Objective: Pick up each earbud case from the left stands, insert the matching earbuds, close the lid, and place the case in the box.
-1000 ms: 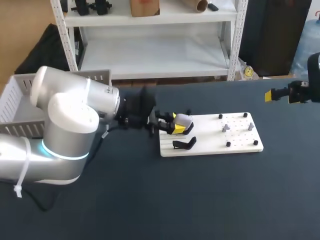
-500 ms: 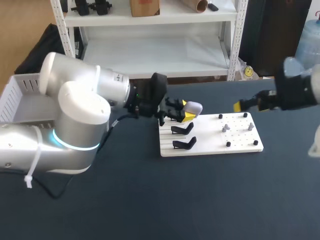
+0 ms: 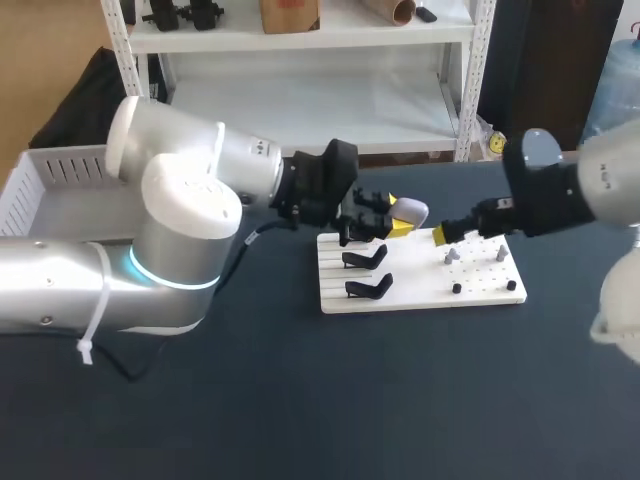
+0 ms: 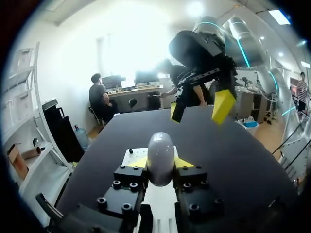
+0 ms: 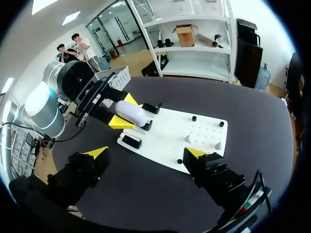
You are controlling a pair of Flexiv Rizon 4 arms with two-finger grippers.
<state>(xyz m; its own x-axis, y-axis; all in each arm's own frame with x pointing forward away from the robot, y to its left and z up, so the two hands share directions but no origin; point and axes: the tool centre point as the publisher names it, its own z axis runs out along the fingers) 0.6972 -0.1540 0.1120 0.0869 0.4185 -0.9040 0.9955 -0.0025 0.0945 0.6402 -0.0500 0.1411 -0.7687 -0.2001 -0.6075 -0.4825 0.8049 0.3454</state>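
Raised off the board's (image 3: 420, 295) left edge, the case (image 3: 412, 211) is clamped by the left gripper (image 4: 161, 164), its length aimed at the wide-open, empty right gripper (image 5: 146, 153).

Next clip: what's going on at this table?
The left gripper is shut on a pale earbud case, held in the air above the white board, whose three black stands are empty. The right gripper hangs open over the board's other end, near the small grey earbuds standing there. The case looks closed.

Right pincer (image 5: 146, 152) spread wide above white board (image 5: 167, 145); left pincer (image 5: 122, 110) clamps pale case (image 5: 133, 115) ahead
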